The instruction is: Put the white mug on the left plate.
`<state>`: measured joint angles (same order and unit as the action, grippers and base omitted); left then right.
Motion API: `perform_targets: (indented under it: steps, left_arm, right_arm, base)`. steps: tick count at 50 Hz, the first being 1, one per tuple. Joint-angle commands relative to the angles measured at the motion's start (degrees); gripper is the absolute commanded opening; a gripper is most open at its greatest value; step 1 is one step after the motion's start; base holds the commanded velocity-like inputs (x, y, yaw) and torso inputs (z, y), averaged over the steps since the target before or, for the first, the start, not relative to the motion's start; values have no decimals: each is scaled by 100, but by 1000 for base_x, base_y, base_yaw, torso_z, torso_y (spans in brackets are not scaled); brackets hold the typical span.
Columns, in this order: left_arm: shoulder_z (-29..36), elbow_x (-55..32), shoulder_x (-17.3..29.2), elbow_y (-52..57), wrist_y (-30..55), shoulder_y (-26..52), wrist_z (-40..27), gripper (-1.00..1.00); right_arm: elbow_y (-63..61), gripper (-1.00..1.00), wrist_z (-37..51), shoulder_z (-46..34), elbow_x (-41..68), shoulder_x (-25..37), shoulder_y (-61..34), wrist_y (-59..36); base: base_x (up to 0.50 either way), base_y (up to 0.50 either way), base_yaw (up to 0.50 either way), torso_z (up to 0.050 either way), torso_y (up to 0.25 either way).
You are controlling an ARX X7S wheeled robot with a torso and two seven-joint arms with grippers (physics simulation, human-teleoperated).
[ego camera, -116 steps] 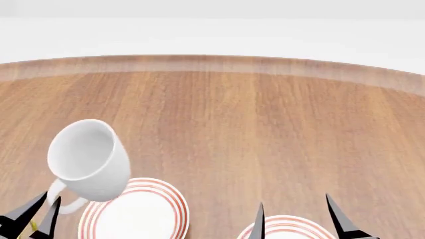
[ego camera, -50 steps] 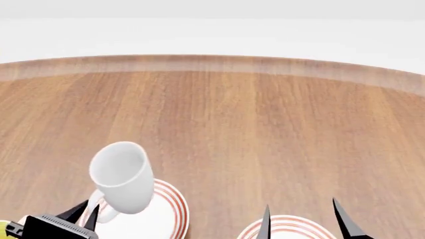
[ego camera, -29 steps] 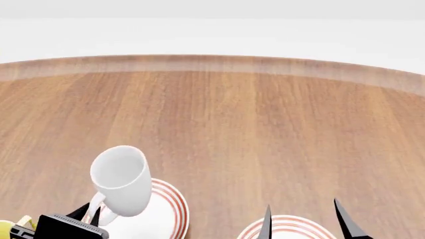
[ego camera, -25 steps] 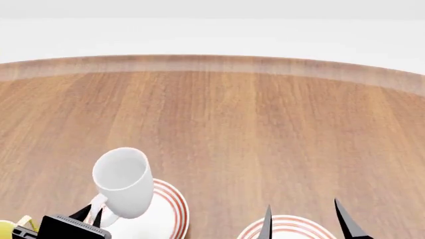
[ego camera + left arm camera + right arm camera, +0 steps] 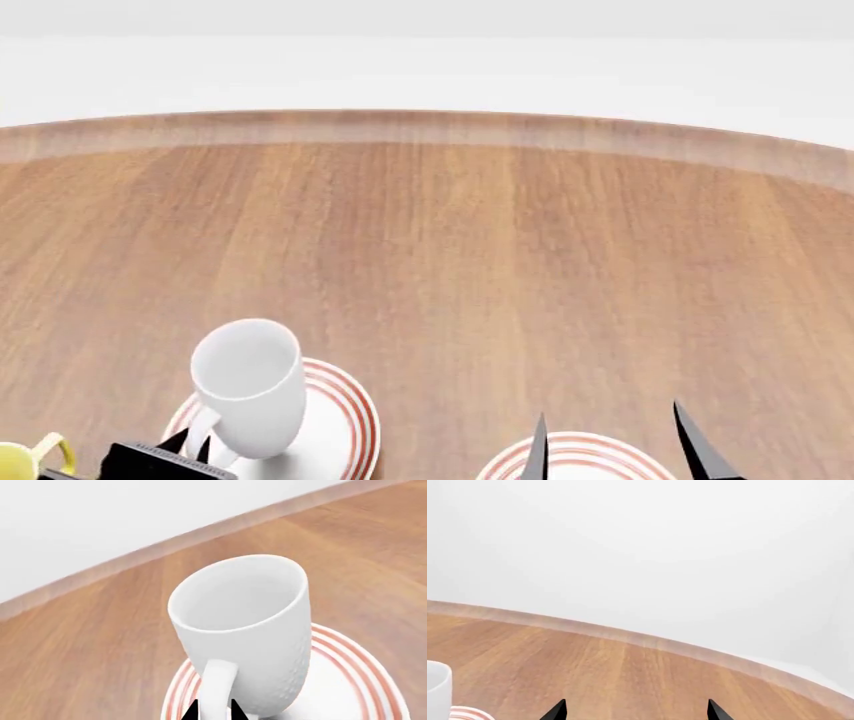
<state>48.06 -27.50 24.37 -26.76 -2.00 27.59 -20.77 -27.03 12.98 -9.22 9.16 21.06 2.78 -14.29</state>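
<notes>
The white mug (image 5: 247,385) stands upright over the left half of the left plate (image 5: 350,410), a white plate with red rings. Its base is at the plate's surface; I cannot tell whether it rests there. My left gripper (image 5: 187,450) is shut on the mug's loop handle, at the view's bottom edge. In the left wrist view my left gripper (image 5: 215,712) has its two black fingertips tight on either side of the handle (image 5: 217,687), with the mug (image 5: 243,625) beyond and the plate (image 5: 360,665) under it. My right gripper (image 5: 610,425) is open and empty; it also shows in the right wrist view (image 5: 636,710).
A second red-ringed plate (image 5: 574,442) lies under my right gripper at the bottom edge. A mug with a yellow handle (image 5: 20,460) peeks in at the bottom left corner. The wooden table (image 5: 467,250) stretches far ahead to its curved back edge.
The left gripper has carried the mug right and down from above the table onto the left plate, turning it from tilted to upright. The right gripper has barely moved.
</notes>
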Motion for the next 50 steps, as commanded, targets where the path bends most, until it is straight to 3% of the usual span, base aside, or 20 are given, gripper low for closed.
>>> perform_targets:
  steps: [1, 19, 20, 36, 50]
  left_arm:
    - [-41, 4, -164, -221, 13, 90, -77, -100]
    - [-28, 56, -290, -456, -51, 143, -67, -100]
    - [-51, 51, -300, -480, -64, 146, -97, 100]
    - [-86, -15, 62, 451, 127, -34, -344, 100]
    - [-142, -121, 750, 2398, 652, -272, -923, 100]
  right_arm:
    - [23, 100, 15, -7, 17, 11, 0, 28]
    - [-28, 100, 44, 23, 65, 51, 28, 36]
    - [-17, 100, 43, 16, 63, 50, 25, 43]
    - [40, 100, 71, -44, 48, 43, -32, 34]
    - [-157, 100, 171, 67, 171, -19, -91, 83]
  base:
    - [0, 0, 0, 0, 0]
    - [0, 0, 0, 0, 1]
    - [0, 0, 0, 0, 0]
    - [0, 0, 0, 0, 0]
    - [0, 0, 0, 1, 0]
